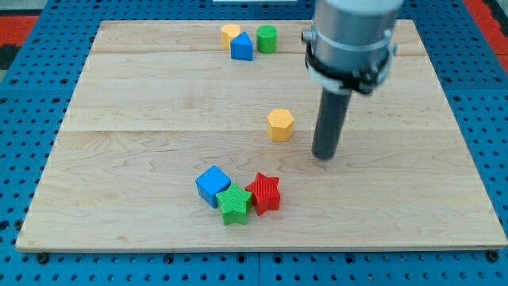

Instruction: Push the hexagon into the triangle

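Seven blocks lie on the wooden board (143,87), and placements below are referred to the yellow hexagon (280,125).

Nearest, toward the view's bottom and left of the hexagon, three blocks sit clustered and touching: a blue cube (213,185), a green star (234,204) and a red star (263,193). None bears on the task.

Middle ground: the hexagon stands alone near the board's centre. My tip (325,156) is just beside it, to the view's right and slightly toward the bottom, apart from it, no contact visible. The arm ends in a bare rod; there is no hand to spread, press together or pinch, and nothing is held.

Farthest, toward the view's top and left of the hexagon: a blue block with a peaked top (241,47), judged to be the triangle, touched by a yellow block (230,33) partly hidden behind it, with a green cylinder (267,38) just beside it on the right.

Progress: judged not started or barely so. The hexagon remains well apart from the triangle; the whole push toward the top-left is outstanding. The tip would likely need to go around to the hexagon's bottom side first.

Markings: no brand, label or legible writing observed.
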{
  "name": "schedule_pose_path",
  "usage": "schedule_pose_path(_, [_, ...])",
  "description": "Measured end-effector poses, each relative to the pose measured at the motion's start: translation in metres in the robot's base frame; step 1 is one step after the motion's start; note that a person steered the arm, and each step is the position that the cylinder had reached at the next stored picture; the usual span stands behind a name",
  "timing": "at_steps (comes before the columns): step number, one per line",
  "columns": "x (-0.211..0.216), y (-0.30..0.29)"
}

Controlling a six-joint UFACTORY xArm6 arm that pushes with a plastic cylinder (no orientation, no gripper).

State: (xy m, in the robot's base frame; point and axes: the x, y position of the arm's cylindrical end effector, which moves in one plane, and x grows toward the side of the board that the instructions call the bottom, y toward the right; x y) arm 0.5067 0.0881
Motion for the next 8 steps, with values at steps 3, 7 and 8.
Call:
schedule_pose_path(3, [-0.173, -0.052])
schedule_pose_path(7, [-0.135, -0.105])
schedule_pose_path(8, [-0.19, -0.101])
